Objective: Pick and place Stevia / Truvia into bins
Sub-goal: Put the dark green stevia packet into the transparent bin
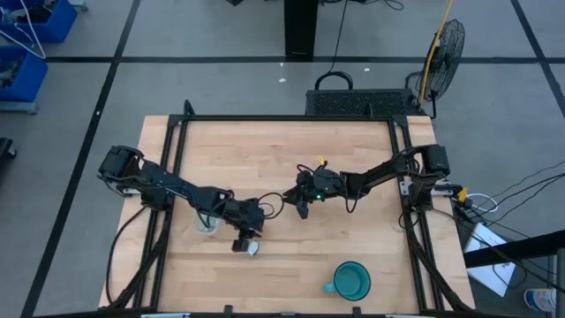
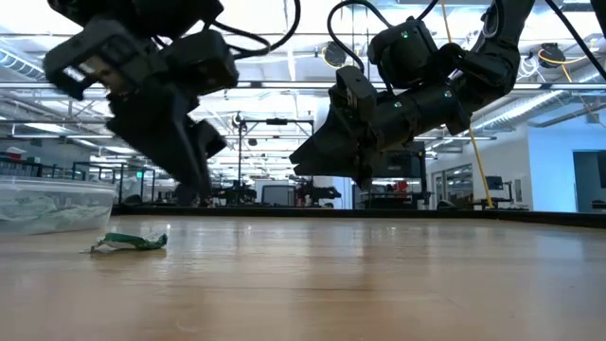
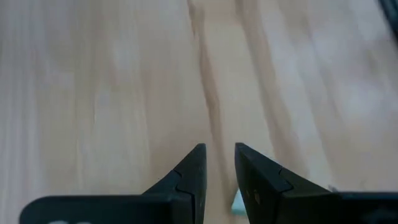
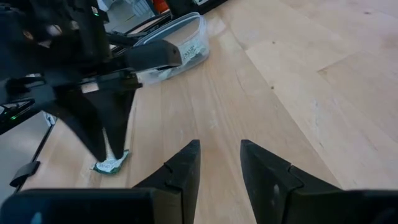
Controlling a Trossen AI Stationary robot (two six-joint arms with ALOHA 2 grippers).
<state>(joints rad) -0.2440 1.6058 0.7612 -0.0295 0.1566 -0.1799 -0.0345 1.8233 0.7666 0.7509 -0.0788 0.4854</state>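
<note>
On the table, near edge: one sachet [image 2: 130, 242] lies loose and crumpled, just outside the tub [image 2: 52, 206].
Tub: sits under the left arm's forearm, holding a pile of green-and-white sachets; count not readable.
Progress: judged nearly done. Only this one sachet shows outside the tub; it has yet to be lifted and dropped in.
Left gripper [image 1: 246, 245]: right over the sachet, fingers pointed down, tips still several cm above the wood and the paper. Jaws a narrow slit apart with bare wood showing between them, nothing held.
Left arm pose: stretched low from the table's left edge, wrist bent down.
Right gripper [image 1: 302, 207]: parked above mid-table, well apart from the sachet, angled toward the left arm. Jaws parted, empty.
Mug [image 1: 351, 280]: teal, near the front edge, not involved.
</note>
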